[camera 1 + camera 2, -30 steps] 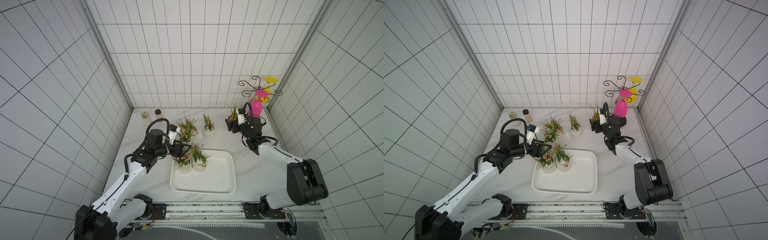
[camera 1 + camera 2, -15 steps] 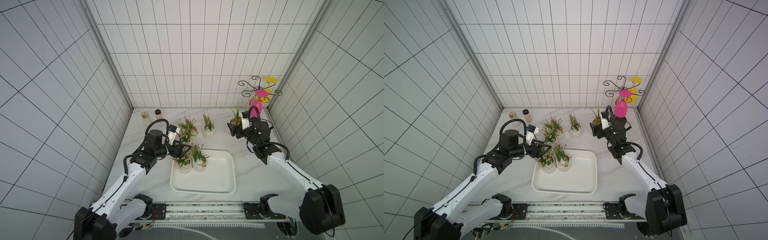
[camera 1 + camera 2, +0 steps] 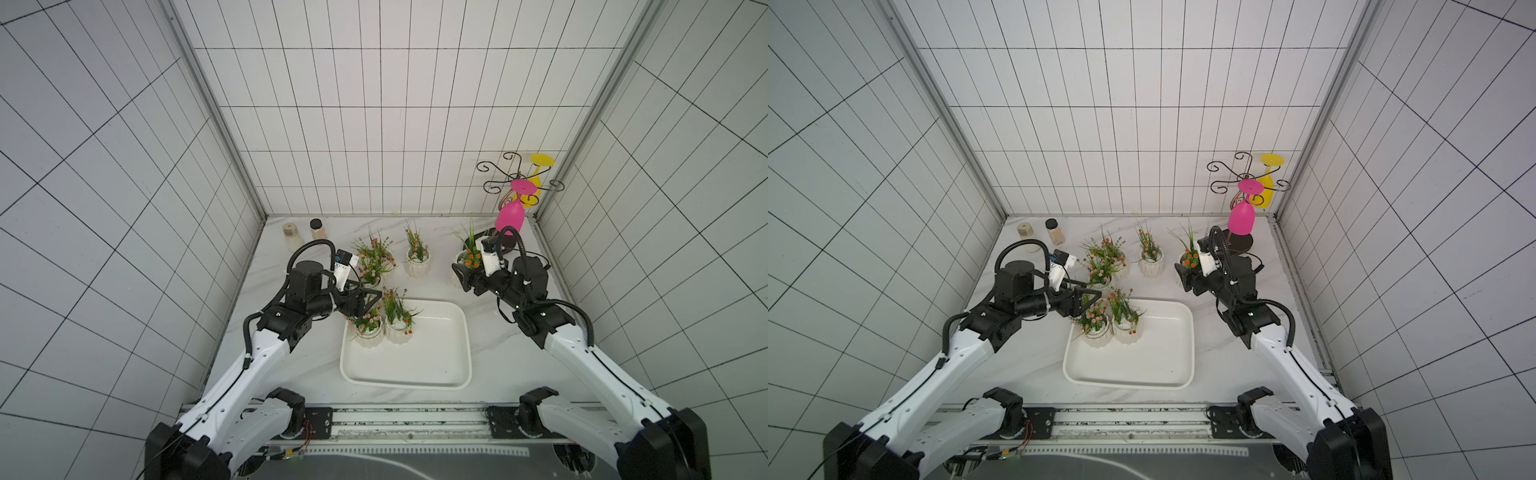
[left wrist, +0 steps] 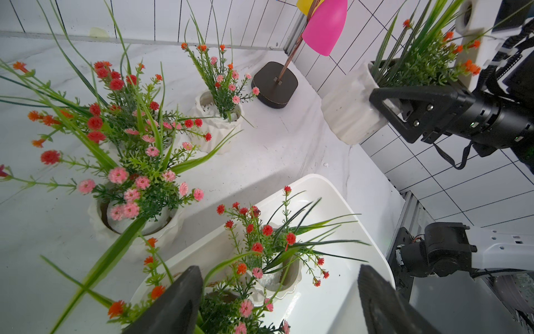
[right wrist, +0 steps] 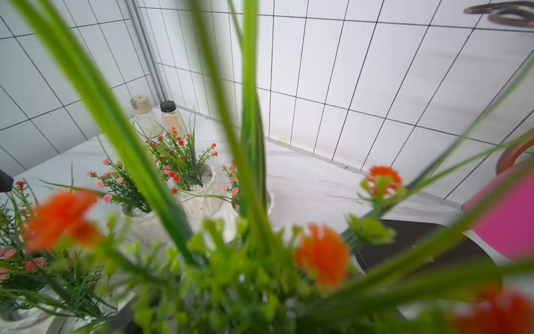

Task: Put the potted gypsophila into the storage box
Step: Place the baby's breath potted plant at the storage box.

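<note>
The storage box (image 3: 440, 374), a glossy white tray, lies at the front middle in both top views. Two potted gypsophila (image 3: 368, 334) (image 3: 398, 330) stand in its far left corner. My left gripper (image 3: 365, 297) is open just above the pink-flowered one, whose stems rise between the fingers (image 4: 173, 303). My right gripper (image 3: 459, 276) is shut on an orange-flowered pot (image 4: 349, 112), held off the table behind the box's far right corner. Its foliage (image 5: 245, 260) hides the jaws in the right wrist view. Three more pots (image 3: 376, 253) (image 3: 370, 278) (image 3: 417, 264) stand behind the box.
Two seasoning jars (image 3: 291, 237) (image 3: 318, 228) stand in the back left corner. A curly wire rack (image 3: 515, 178) with a dark base (image 4: 274, 85) holds a pink glass (image 3: 510, 216) and a yellow glass (image 3: 536, 187) at the back right, close behind my right arm.
My right arm has carried its pot away from the rack, toward the front and nearer to the box. The left arm has stayed where it was.
</note>
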`<state>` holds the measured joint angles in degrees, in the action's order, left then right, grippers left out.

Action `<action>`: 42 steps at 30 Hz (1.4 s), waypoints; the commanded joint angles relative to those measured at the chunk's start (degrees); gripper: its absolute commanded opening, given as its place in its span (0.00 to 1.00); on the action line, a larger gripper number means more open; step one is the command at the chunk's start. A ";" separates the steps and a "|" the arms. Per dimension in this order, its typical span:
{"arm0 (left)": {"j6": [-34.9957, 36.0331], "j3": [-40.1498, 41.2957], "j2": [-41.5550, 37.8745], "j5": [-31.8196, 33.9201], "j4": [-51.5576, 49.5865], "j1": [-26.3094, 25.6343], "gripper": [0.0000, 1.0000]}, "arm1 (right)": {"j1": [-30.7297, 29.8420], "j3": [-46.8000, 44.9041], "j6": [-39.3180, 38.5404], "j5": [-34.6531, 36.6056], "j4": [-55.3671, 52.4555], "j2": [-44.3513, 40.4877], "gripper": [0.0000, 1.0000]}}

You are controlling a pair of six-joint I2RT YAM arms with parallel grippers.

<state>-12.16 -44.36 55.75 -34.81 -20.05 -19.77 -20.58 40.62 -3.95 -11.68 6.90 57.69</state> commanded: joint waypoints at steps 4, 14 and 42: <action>1.22 0.41 -2.44 -0.74 2.01 0.17 0.84 | -3.53 -3.18 -1.42 -2.57 0.62 -3.27 0.70; 2.91 0.18 -4.21 4.08 1.07 -5.53 0.82 | -7.18 -4.65 -1.01 -3.50 -1.00 -4.76 0.69; 7.04 -0.41 -1.48 6.72 -3.13 -9.32 0.83 | -12.66 -17.32 -3.80 -9.92 10.15 -2.34 0.66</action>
<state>-7.01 -44.27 53.91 -28.97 -22.24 -28.88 -32.64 25.67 -5.39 -19.51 9.98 55.33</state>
